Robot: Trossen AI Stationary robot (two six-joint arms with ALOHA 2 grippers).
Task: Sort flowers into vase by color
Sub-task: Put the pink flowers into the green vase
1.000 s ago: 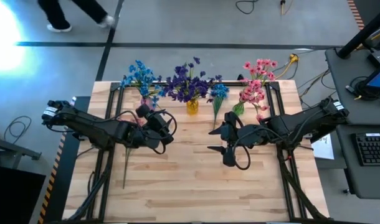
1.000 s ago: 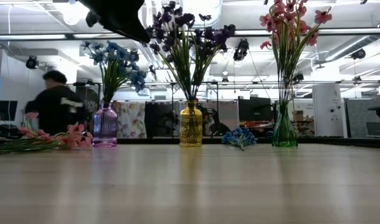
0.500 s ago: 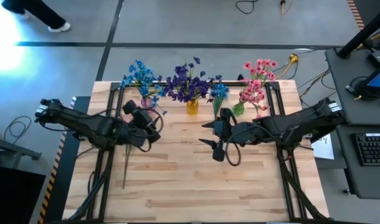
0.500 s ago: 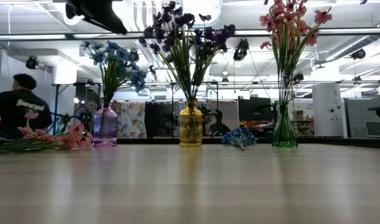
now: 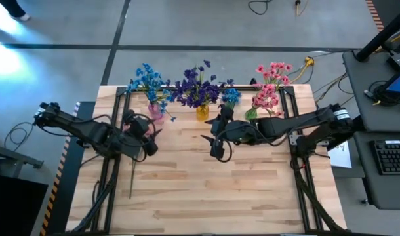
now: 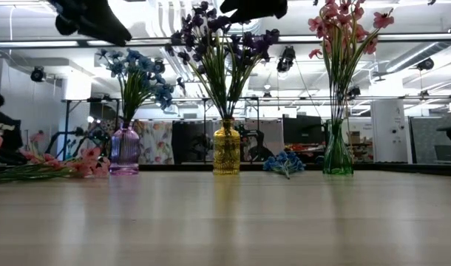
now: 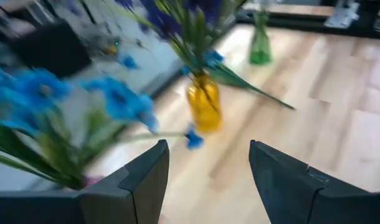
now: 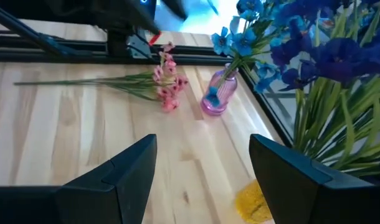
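We see both claws open and empty: left gripper (image 5: pixel 149 133) beside the purple vase (image 5: pixel 155 111), right gripper (image 5: pixel 210 139) near the yellow vase (image 5: pixel 202 112).

Three vases stand in a row along the far edge of the desk (image 5: pixel 206 190): the left vase (image 5: pixel 155 111), the middle vase (image 5: pixel 202 112) and the right vase (image 6: pixel 337 151), each holding upright flowers. One loose sprig (image 8: pixel 121 81) lies flat on the desk just in front of the left vase, and another loose sprig (image 6: pixel 285 162) lies between the middle and right vases. The left end effector (image 5: pixel 147 134) hangs above the desk near the left vase, and the right end effector (image 5: pixel 213 134) hangs just in front of the middle vase, each with its fingers apart and empty.
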